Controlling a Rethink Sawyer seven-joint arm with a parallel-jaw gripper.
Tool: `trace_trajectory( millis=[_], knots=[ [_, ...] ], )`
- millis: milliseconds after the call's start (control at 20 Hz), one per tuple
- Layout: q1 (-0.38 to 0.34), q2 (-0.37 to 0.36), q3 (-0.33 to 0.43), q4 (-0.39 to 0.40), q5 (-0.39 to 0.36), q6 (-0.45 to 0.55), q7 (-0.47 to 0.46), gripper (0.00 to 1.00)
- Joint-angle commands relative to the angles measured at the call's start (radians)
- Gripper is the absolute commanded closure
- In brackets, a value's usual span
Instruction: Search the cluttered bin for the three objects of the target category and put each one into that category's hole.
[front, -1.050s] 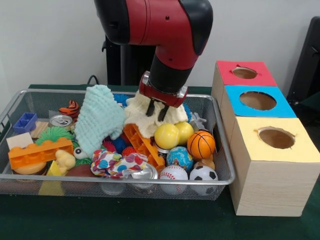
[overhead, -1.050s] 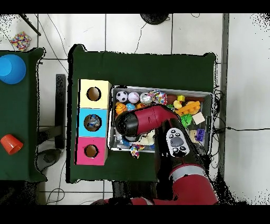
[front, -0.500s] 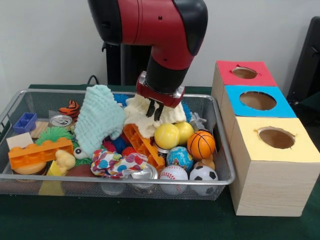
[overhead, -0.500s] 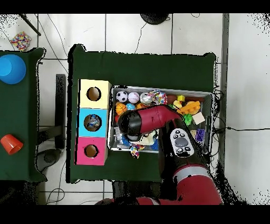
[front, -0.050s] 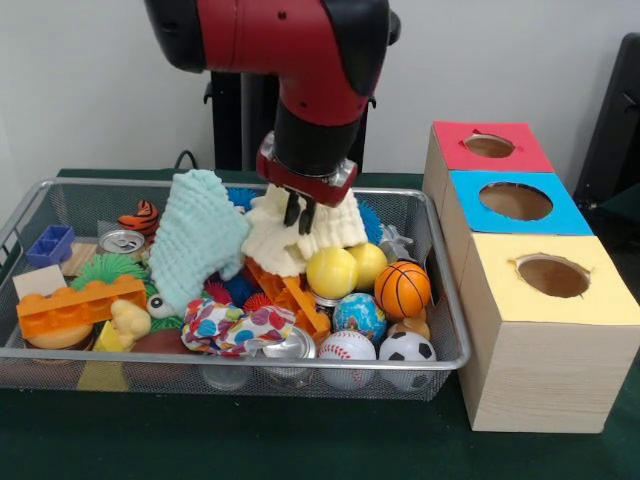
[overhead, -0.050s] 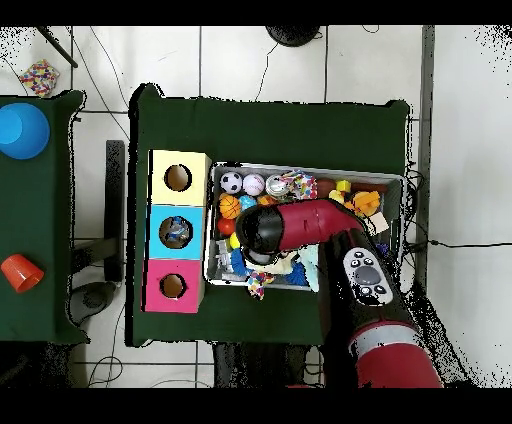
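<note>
Right now the gripper (front, -0.050s: 299, 212) is pinching the cream cloth (front, -0.050s: 300, 237), its two dark fingers drawn together on a fold at the cloth's crown. That cloth is sitting at the back middle of the wire bin (front, -0.050s: 452, 330), touching the mint cloth (front, -0.050s: 198, 236) on one side and draping down onto the orange ramp (front, -0.050s: 285, 290) and the yellow balls (front, -0.050s: 346, 269) in front. It is looking soft, light and limp, with a nubby knit that should be giving the fingers good purchase rather than slipping; nothing about it is fragile. Taking it by the peak seems the sensible hold, since the rest will be hanging free below, though a trailing hem could be snagging the ramp or dragging a ball along. As it is bunched, the cloth is forming a rough cone, its long axis running nearly upright from the broad base in the clutter to the pinched tip, leaning slightly toward the mint cloth. Three boxes are standing beside the bin, red (front, -0.050s: 489, 147), blue (front, -0.050s: 515, 201) and yellow (front, -0.050s: 549, 275), each with a round hole on top; a dangling cloth will probably be needing to be lowered tail first into whichever hole is its own.
</note>
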Motion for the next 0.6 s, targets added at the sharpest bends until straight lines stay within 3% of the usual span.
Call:
trace_trajectory(
  millis=[50,250,600],
  knots=[
    [-0.108,-0.086,0.149,0.119,0.087,0.105,-0.243,1.0],
    [-0.154,-0.164,0.182,0.166,0.119,0.103,-0.244,1.0],
    [-0.169,-0.311,0.196,0.176,0.13,0.21,-0.262,1.0]
  ],
)
